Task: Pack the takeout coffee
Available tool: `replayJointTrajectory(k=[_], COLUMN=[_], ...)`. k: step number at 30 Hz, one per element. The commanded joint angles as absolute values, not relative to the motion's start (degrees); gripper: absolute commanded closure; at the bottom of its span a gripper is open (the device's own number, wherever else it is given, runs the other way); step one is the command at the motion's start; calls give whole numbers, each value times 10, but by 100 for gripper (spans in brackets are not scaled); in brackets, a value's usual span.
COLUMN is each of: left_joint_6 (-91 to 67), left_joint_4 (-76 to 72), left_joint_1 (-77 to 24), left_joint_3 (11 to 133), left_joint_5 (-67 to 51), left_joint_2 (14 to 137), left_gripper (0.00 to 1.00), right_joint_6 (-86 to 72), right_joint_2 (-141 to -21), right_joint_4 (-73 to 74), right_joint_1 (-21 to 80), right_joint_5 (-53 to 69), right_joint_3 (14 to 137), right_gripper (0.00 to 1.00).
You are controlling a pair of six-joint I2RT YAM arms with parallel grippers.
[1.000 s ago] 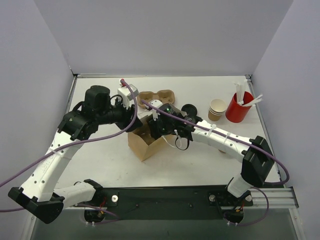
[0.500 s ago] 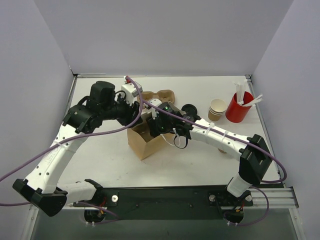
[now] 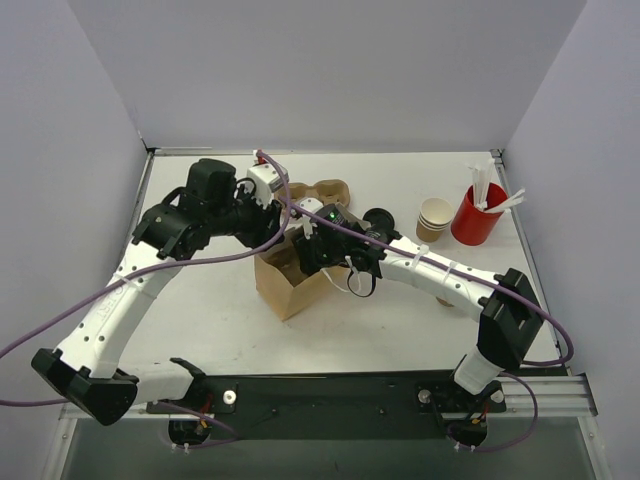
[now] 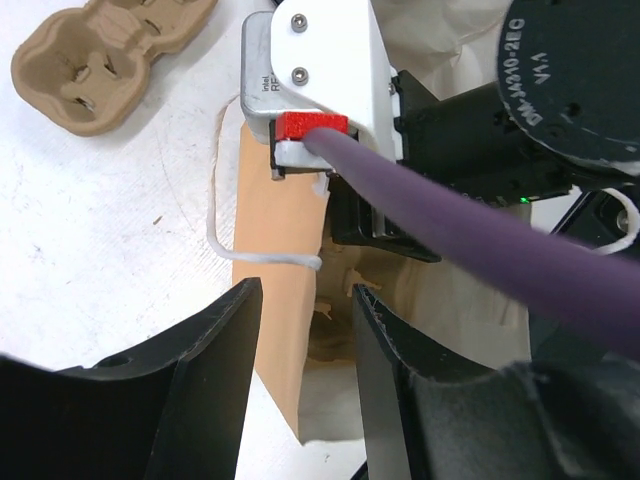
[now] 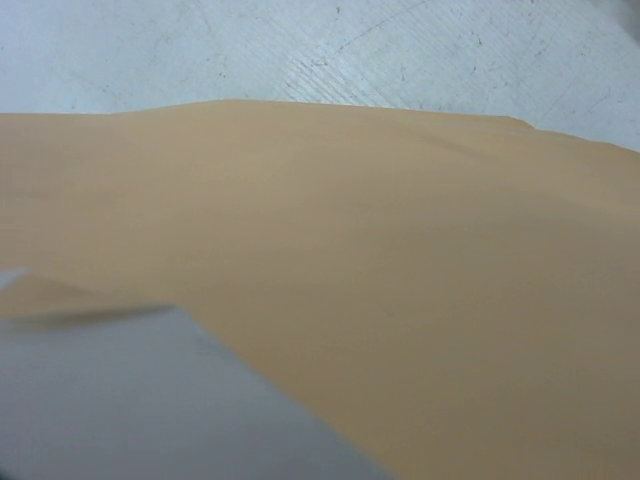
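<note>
A brown paper bag (image 3: 288,283) stands open in the middle of the table. My left gripper (image 3: 272,232) is at the bag's far left rim. In the left wrist view its black fingers (image 4: 215,345) are apart, and the bag's wall (image 4: 283,300) rises between them; the left gripper (image 4: 305,300) is open. My right gripper (image 3: 308,252) reaches down into the bag's mouth and its fingers are hidden. The right wrist view shows tan bag paper (image 5: 400,260) close up and some of the white table top. A bit of the tan-brown takeout coffee cup shows beneath my right arm, and its black lid shows behind the right gripper.
A pulp cup carrier (image 3: 318,190) lies behind the bag, also in the left wrist view (image 4: 100,50). A stack of pale beige cups (image 3: 434,218) and a red cup with white sticks (image 3: 476,215) stand at the back right. The bag's white string handle (image 4: 260,255) hangs outside.
My left arm has moved only a little, its gripper staying at the bag's far left rim. The right arm has stayed in the bag.
</note>
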State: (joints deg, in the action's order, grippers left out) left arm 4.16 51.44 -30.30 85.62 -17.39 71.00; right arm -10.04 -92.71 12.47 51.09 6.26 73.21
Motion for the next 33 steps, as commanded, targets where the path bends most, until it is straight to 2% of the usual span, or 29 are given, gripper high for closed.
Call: replayJointTrajectory(k=[1, 8, 11, 14, 15, 23, 27, 33], left_joint_6=[57, 58, 58, 56, 49, 7, -16, -35], left_joint_4=[510, 510, 506, 498, 492, 436, 426, 417], left_joint_1=[-304, -306, -307, -310, -310, -331, -359, -362], left_joint_3=[885, 893, 885, 869, 863, 816, 808, 802], left_joint_5=[-178, -157, -149, -128, -107, -27, 71, 105], left_joint_2=[731, 755, 756, 749, 746, 716, 718, 723], left_gripper=[49, 56, 69, 94, 100, 100, 100, 100], right_joint_6=[-93, -90, -88, -88, -88, -84, -81, -75], right_joint_2=[-941, -937, -936, -932, -930, -926, -934, -939], right_joint_4=[161, 168, 169, 171, 171, 178, 186, 190], right_joint_1=[515, 517, 517, 516, 516, 522, 528, 536], right_joint_5=[59, 56, 55, 51, 50, 44, 41, 29], right_joint_3=[743, 745, 746, 749, 749, 753, 759, 763], right_gripper=[64, 64, 64, 64, 64, 64, 64, 64])
